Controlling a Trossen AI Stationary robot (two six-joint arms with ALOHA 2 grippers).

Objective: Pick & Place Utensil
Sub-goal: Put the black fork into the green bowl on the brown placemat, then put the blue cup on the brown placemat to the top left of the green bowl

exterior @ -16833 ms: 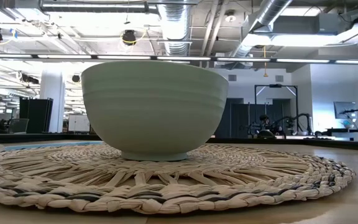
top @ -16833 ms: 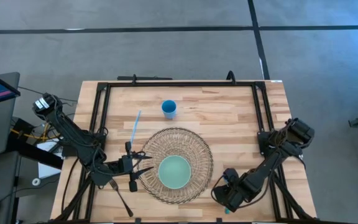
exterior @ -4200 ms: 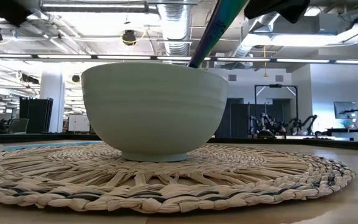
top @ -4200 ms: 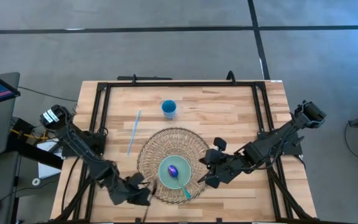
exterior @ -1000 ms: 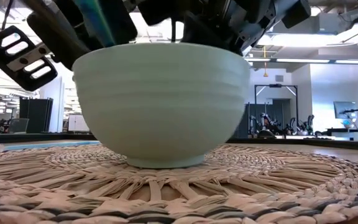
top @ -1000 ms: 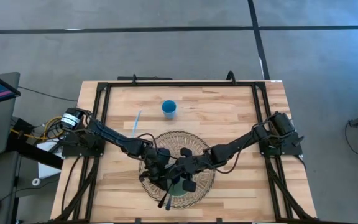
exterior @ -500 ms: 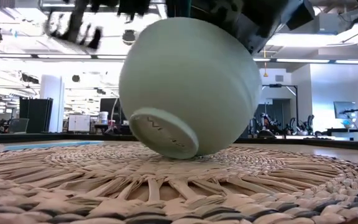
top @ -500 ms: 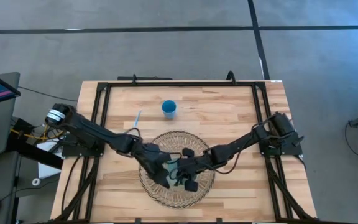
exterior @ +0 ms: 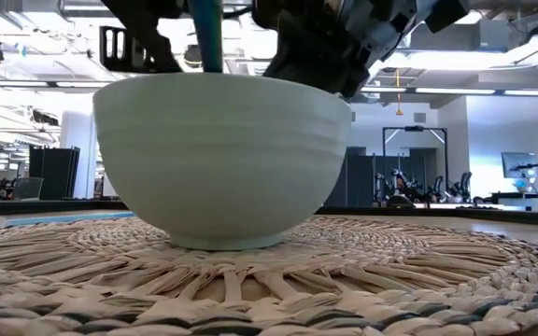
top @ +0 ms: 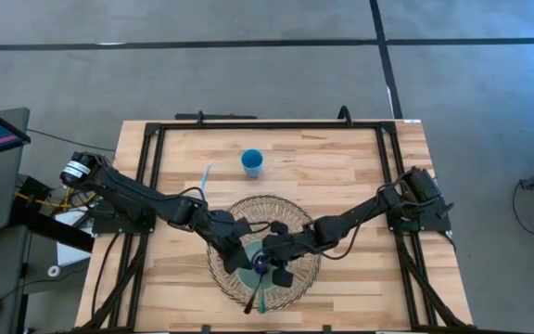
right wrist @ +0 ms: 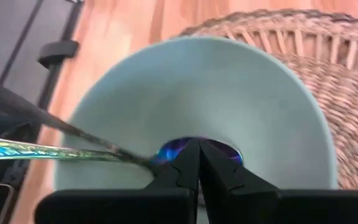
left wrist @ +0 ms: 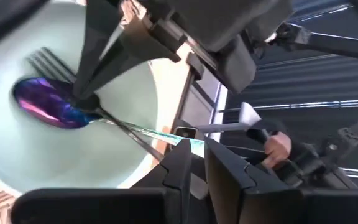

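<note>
A pale green bowl (exterior: pixel 222 159) stands upright on a woven round placemat (top: pixel 290 218). Inside it lie a spoon with an iridescent purple head (left wrist: pixel 45 109) and a teal handle (top: pixel 260 299), and a dark fork with its tines (left wrist: pixel 42 61) beside the spoon head. Both handles lean over the bowl's near rim. My left gripper (left wrist: pixel 197 152) hovers over the bowl, its fingers almost together. My right gripper (right wrist: pixel 197 149) reaches into the bowl from the right, shut, its tips at the spoon head. My left gripper is slightly open and holds nothing. The fork's tines rest inside the bowl and its handle end (top: pixel 247 308) sticks out past the rim. My right gripper sets its shut fingertips (left wrist: pixel 86 93) on the spoon where head and handle meet (right wrist: pixel 166 152), slanting down from the table's right. The spoon head lies on the bowl's bottom.
A blue cup (top: pixel 252 162) stands on the far part of the table. A light blue stick (top: pixel 202 181) lies left of the placemat, partly under my left arm. Black rails (top: pixel 146 186) run along the table's sides and far edge.
The bowl tipped over on the placemat, its foot toward the near edge, then came back upright a little to the left of where it stood. My left gripper swung over the bowl meanwhile; the spoon and both handles now show in the high view.
</note>
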